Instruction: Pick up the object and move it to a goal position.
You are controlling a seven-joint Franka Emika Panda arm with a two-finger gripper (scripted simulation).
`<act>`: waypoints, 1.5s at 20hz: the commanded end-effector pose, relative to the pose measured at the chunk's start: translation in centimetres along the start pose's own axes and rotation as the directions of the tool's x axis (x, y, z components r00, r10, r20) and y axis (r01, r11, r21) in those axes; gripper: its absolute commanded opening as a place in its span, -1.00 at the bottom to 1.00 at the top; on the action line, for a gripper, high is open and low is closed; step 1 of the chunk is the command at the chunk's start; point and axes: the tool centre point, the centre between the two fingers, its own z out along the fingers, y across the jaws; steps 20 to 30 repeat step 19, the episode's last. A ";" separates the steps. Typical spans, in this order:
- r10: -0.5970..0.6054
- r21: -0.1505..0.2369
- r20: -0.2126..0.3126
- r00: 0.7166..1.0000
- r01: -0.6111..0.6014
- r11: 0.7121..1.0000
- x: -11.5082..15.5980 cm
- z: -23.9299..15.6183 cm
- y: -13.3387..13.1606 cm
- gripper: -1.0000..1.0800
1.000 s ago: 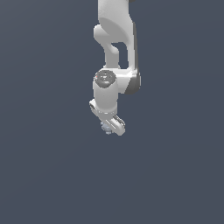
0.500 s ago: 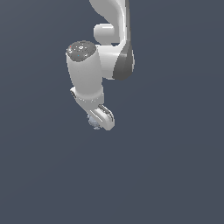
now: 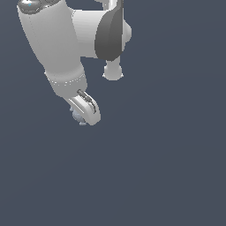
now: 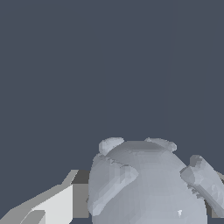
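Observation:
The object, a pale grey-blue knobbly ball, fills the lower part of the wrist view, pressed between my fingers; one white finger shows beside it. In the exterior view my gripper hangs from the big white arm toward the exterior view's left, and only a small bumpy edge of the object peeks out behind the near finger. The gripper is shut on the object, held up against the plain dark background.
The white arm's wrist and links fill the upper part of the exterior view, close to the camera. Around them only a uniform dark grey-blue background shows.
The arm has swung toward the exterior view's left and much closer to the camera, carrying the object along. The gripper has stayed shut on it.

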 end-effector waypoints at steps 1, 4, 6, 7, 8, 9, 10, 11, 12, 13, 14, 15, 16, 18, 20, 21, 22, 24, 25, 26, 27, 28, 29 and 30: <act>-0.001 -0.001 0.001 1.000 0.001 1.000 0.9 -1.5 0.2 -1.00; -0.001 -0.001 0.001 1.000 0.001 1.000 1.7 -2.8 0.3 -1.00; -0.001 -0.001 0.001 1.000 0.001 1.000 2.1 -3.4 0.3 -1.00; -0.001 -0.001 0.001 1.000 0.001 1.000 2.3 -3.7 0.4 -1.00; -0.001 -0.001 0.001 1.000 0.001 1.000 2.5 -3.9 0.4 -1.00; -0.001 -0.001 0.001 1.000 0.001 1.000 2.6 -4.2 0.4 -1.00; -0.001 -0.001 0.001 1.000 0.001 1.000 2.7 -4.3 0.4 -1.00; -0.001 -0.001 0.001 1.000 0.001 1.000 2.8 -4.5 0.4 -1.00; -0.001 -0.001 0.001 1.000 0.001 1.000 2.9 -4.6 0.4 -1.00; -0.001 -0.001 0.001 1.000 0.001 1.000 3.0 -4.7 0.4 -1.00; -0.001 -0.001 0.001 1.000 0.001 1.000 3.0 -4.8 0.4 -1.00; -0.001 -0.001 0.001 1.000 0.001 1.000 3.1 -4.8 0.4 -1.00; -0.001 -0.001 0.001 1.000 0.001 1.000 3.1 -4.8 0.4 -1.00; -0.001 0.000 0.002 1.000 0.001 1.000 3.1 -4.8 0.4 -1.00; -0.001 0.000 0.002 1.000 0.001 1.000 3.1 -4.8 0.4 -1.00; -0.001 0.000 0.002 1.000 0.001 1.000 3.1 -4.8 0.4 -1.00; -0.001 0.000 0.002 1.000 0.001 1.000 3.1 -4.8 0.4 -1.00; -0.001 0.000 0.002 1.000 0.001 1.000 3.1 -4.8 0.4 -1.00; -0.001 0.000 0.002 1.000 0.001 1.000 3.1 -4.8 0.4 -1.00; -0.001 0.000 0.002 1.000 0.001 1.000 3.1 -4.8 0.4 -1.00; -0.001 0.000 0.002 1.000 0.001 1.000 3.1 -4.8 0.4 -1.00; -0.001 0.000 0.002 1.000 0.001 1.000 3.1 -4.8 0.4 -1.00; -0.001 0.000 0.002 1.000 0.001 1.000 3.1 -4.8 0.4 -1.00; -0.001 0.000 0.002 1.000 0.001 1.000 3.1 -4.8 0.4 -1.00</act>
